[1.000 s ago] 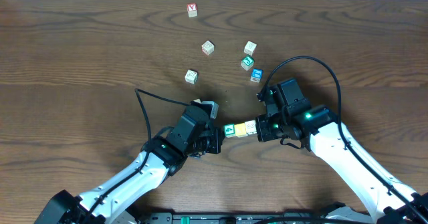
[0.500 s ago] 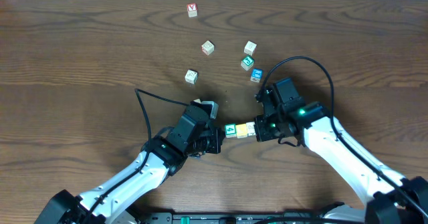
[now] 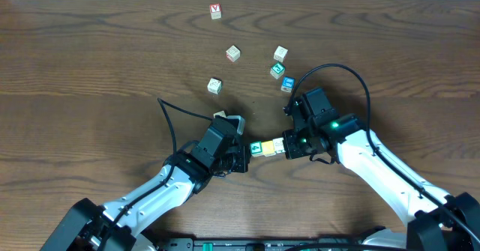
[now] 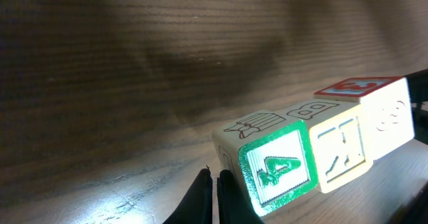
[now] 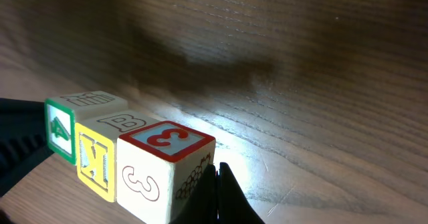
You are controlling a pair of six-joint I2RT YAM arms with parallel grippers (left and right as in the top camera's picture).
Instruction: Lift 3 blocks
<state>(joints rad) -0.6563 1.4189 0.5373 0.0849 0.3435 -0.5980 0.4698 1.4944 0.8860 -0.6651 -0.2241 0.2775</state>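
the green-faced block (image 4: 277,170) has a green border around a pale panel with a green 4, and the yellow block (image 4: 343,147) shows a pale letter on yellow with a brown outlined b on top. the pale block (image 4: 388,120) has a red-bordered top with a red 3. the table (image 3: 90,64) is dark brown wood grain, and apart from these there are a red-topped cube (image 3: 216,10), a teal-green cube (image 3: 277,70), a blue cube (image 3: 288,82) and several pale cubes.

Left hand (image 3: 246,151), right hand (image 3: 288,147) — fingers pressed together, tips pointing at each other.
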